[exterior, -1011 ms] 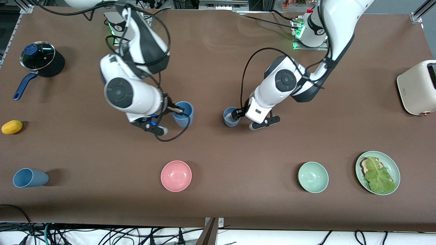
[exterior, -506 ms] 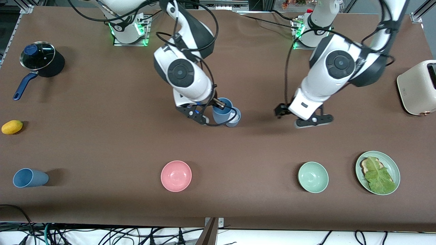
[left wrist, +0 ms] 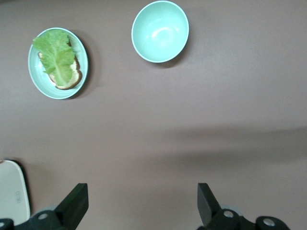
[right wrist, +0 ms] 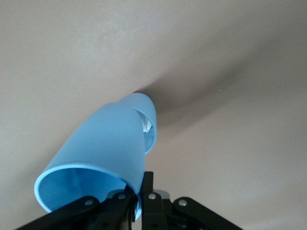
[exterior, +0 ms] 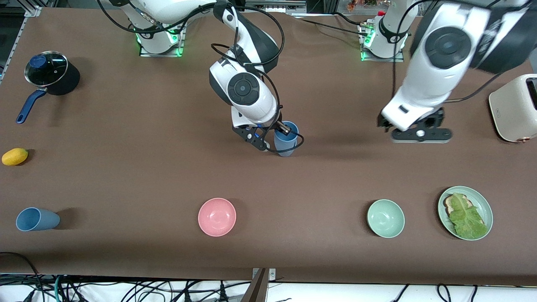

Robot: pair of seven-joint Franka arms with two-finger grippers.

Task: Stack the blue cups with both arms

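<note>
I see a brown table (exterior: 126, 167) carrying a black pot (exterior: 52, 73), a yellow fruit (exterior: 14, 156), a blue cup on its side (exterior: 37, 219), a pink bowl (exterior: 217, 217), a green bowl (exterior: 385, 218) and a plate of lettuce (exterior: 482, 203). A cream toaster (exterior: 514, 107) stands at the left arm's end. Mid-table a greyer blue cup (exterior: 287, 152) stands upright.

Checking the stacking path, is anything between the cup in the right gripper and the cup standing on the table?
Nothing visible. The right gripper holds a blue cup by its rim, its base not yet in the standing cup, with only a white scrap inside. The left gripper is open, off over bare table.
</note>
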